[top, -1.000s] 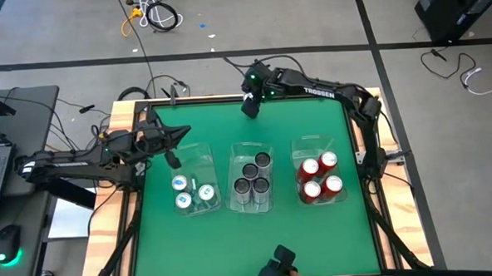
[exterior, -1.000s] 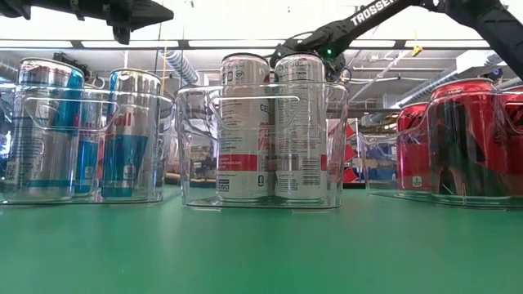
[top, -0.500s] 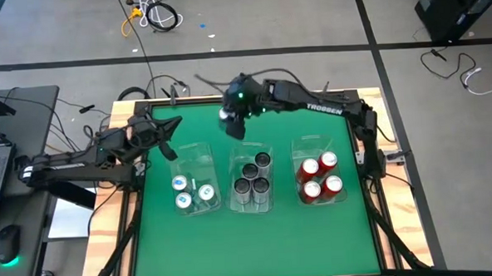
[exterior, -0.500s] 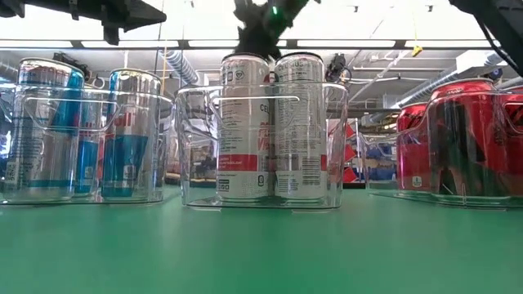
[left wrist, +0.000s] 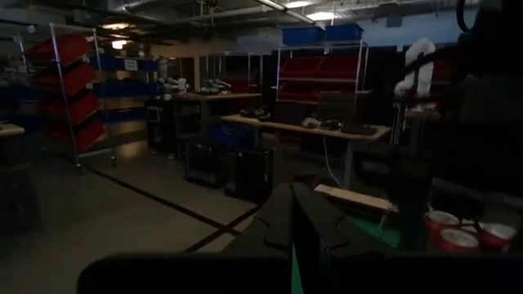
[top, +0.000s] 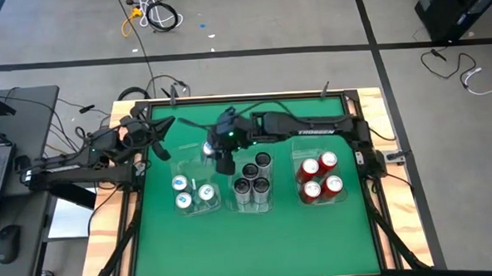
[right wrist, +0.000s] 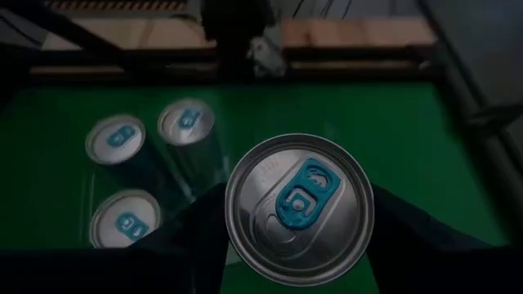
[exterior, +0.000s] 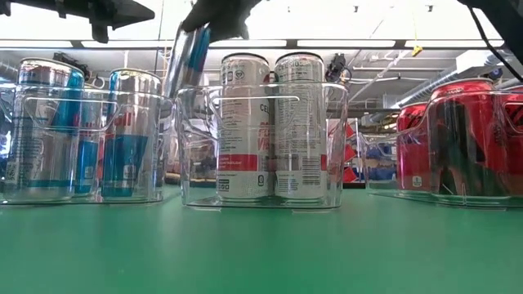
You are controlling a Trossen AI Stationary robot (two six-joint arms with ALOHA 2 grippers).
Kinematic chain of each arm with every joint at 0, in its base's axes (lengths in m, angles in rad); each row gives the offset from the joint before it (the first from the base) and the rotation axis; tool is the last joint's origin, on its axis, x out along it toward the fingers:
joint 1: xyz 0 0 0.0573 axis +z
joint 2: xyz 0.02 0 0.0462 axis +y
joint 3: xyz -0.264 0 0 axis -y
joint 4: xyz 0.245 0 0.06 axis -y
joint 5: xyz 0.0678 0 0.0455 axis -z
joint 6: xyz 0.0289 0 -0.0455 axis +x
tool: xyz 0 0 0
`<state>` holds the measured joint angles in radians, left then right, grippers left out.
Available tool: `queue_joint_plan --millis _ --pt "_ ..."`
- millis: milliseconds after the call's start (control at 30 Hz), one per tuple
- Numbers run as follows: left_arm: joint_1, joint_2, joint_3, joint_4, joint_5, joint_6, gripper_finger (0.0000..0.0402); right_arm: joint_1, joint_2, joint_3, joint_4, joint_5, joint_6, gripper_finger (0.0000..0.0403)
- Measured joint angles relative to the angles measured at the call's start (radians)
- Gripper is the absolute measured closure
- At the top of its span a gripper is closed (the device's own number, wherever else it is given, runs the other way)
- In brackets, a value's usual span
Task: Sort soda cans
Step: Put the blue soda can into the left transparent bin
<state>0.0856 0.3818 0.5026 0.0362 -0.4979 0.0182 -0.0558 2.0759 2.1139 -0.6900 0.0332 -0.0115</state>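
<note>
Bins sit in a row on the green table [top: 316, 226]; the middle bin [top: 252, 183] holds grey cans [top: 251, 179]. Right of it lie red cans [top: 319, 177], left of it teal-topped cans [top: 192, 194]. Above its left edge, the right gripper [top: 222, 160] pinches a tilted teal-tabbed can [right wrist: 298, 209]. Farther left hangs the left gripper [top: 157, 142], fingers closed.

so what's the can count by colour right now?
Teal-top cans: 4 (3 in the left bin, 1 held by the right gripper at that bin's edge)
Grey cans: 4, middle bin
Red cans: 4, right bin
Total: 12
Left gripper waits by the table's left edge.
</note>
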Motion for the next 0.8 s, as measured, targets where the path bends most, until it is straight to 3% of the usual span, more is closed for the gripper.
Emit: queue_joint_plan --millis 467,800 --pt "0.0 -0.031 0.0 -0.059 -0.019 0.003 0.0397 0.002 0.172 -0.003 0.062 -0.132 0.028 0.0184" --pt "0.0 -0.03 0.0 -0.069 -0.021 0.003 0.0397 0.029 0.198 -0.003 0.068 -0.159 0.038 0.0184"
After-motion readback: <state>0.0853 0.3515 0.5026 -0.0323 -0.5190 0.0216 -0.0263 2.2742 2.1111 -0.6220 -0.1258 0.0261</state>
